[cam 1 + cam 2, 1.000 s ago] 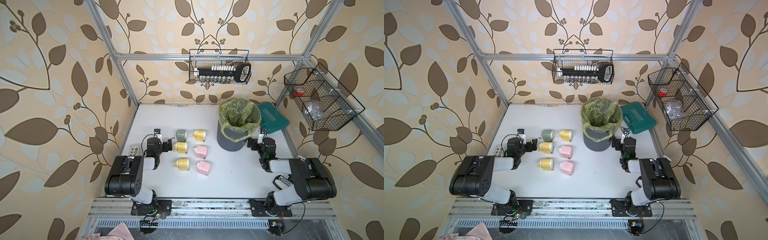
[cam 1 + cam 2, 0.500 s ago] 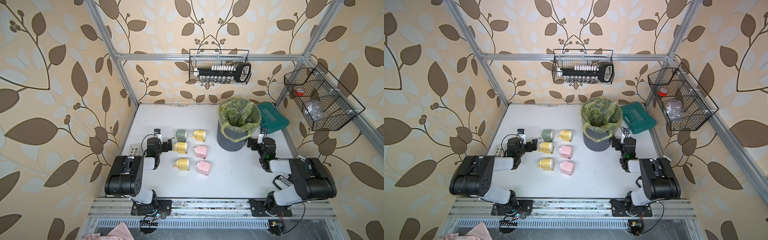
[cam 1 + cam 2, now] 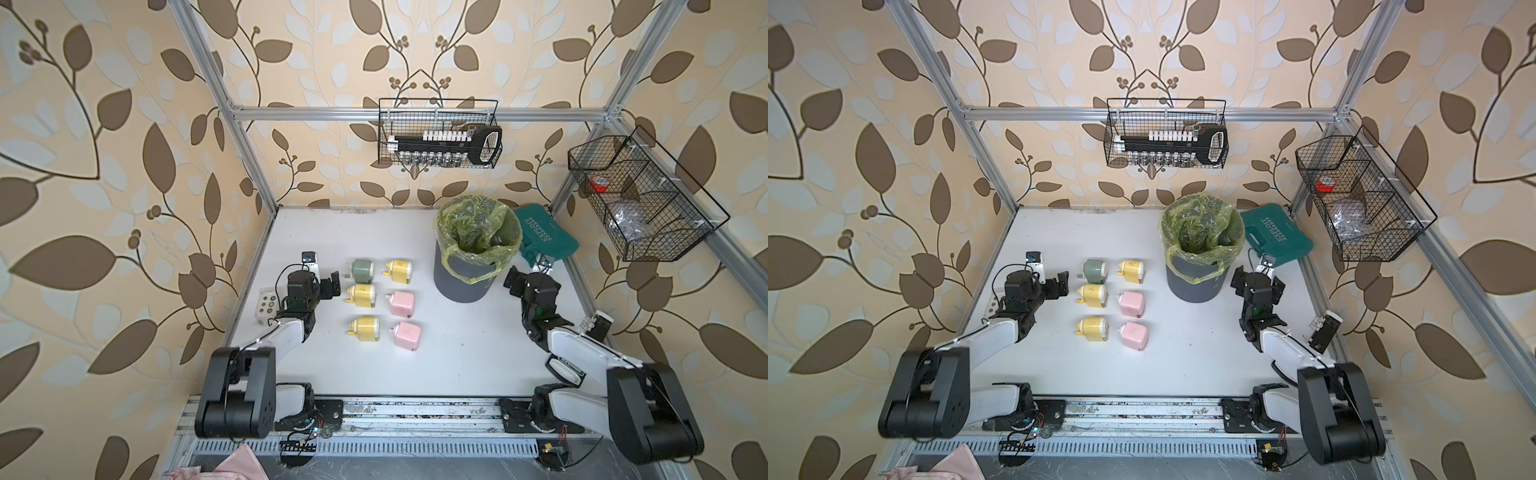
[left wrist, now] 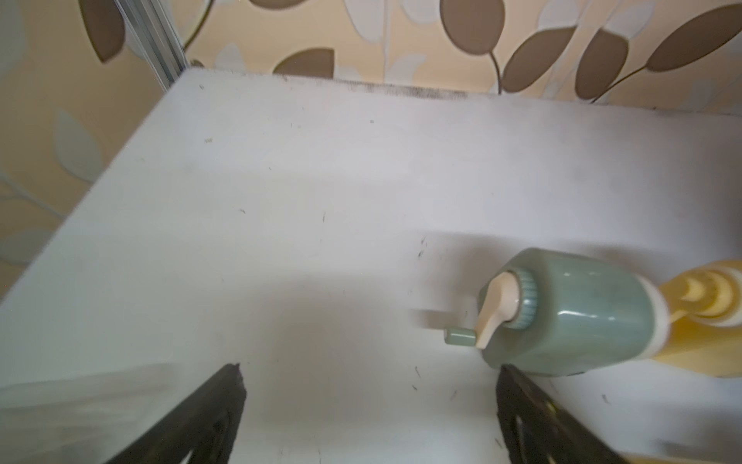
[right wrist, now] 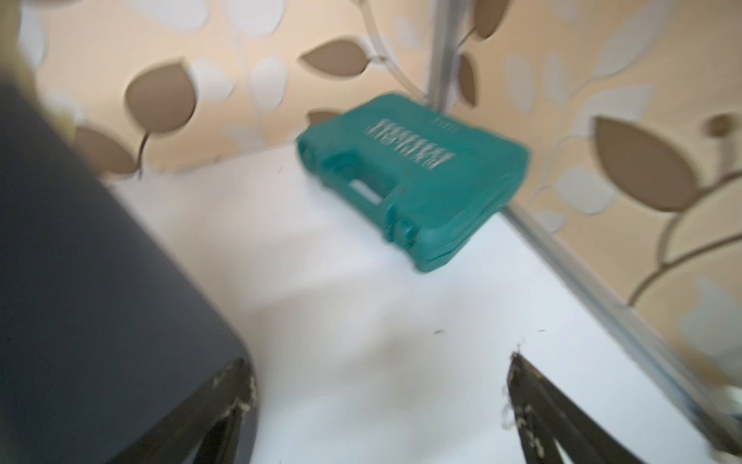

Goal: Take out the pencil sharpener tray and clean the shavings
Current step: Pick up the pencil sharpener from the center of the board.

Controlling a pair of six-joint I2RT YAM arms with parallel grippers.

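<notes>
Several pencil sharpeners lie in two columns left of the table's middle: a green one (image 3: 362,270) (image 4: 570,313), yellow ones (image 3: 362,295) (image 3: 400,271) and pink ones (image 3: 402,303). Their trays sit inside the bodies and do not show. The shavings are hidden. My left gripper (image 3: 329,284) (image 4: 369,367) is open and empty, just left of the green sharpener, whose crank handle points toward it. My right gripper (image 3: 527,279) (image 5: 378,358) is open and empty, low over the table beside the bin.
A dark grey bin (image 3: 465,278) (image 5: 100,281) lined with a yellow-green bag stands right of the sharpeners. A teal tool case (image 3: 544,237) (image 5: 413,176) lies in the back right corner. A small button box (image 3: 266,305) sits at the left edge. Wire baskets (image 3: 440,133) hang on the walls.
</notes>
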